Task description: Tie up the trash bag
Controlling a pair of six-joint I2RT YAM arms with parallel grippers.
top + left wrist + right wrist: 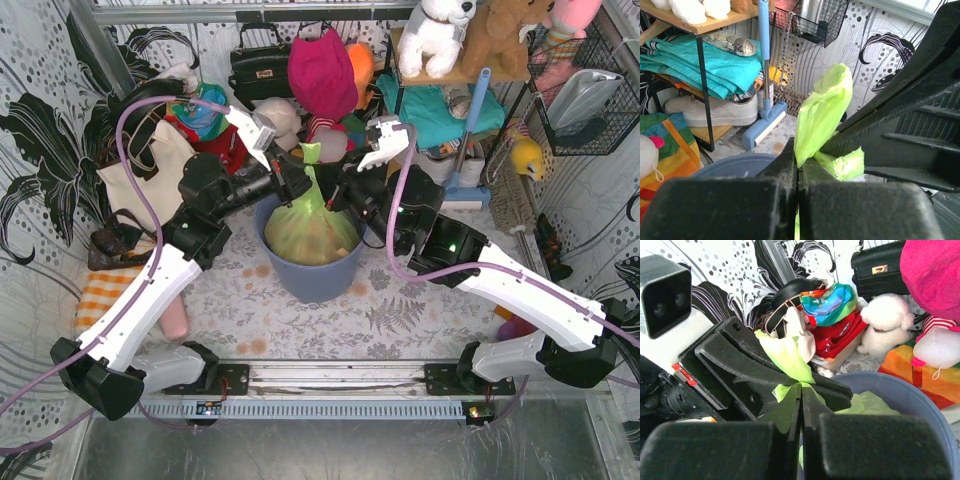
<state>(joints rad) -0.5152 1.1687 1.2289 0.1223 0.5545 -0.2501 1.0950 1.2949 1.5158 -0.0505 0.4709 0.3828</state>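
The lime-green trash bag (308, 225) sits in the blue-grey bin (310, 275), tan paper showing through it. Its top is gathered into a thin neck ending in a small tuft (311, 152). My left gripper (296, 187) is shut on the neck from the left. My right gripper (330, 192) is shut on it from the right, fingertip to fingertip with the left. In the left wrist view a bag flap (822, 112) stands up from the shut jaws. In the right wrist view the bag film (787, 357) is pinched between the jaws, with the left gripper's fingers (747, 365) right behind.
A black handbag (262, 68), pink hat (322, 70), cream tote (150, 165) and soft toys crowd the back. A shelf (455, 75) with teal cloth, a blue-handled mop (470, 120) and a wire basket (585, 90) stand back right. An orange-checked cloth (105, 290) lies left.
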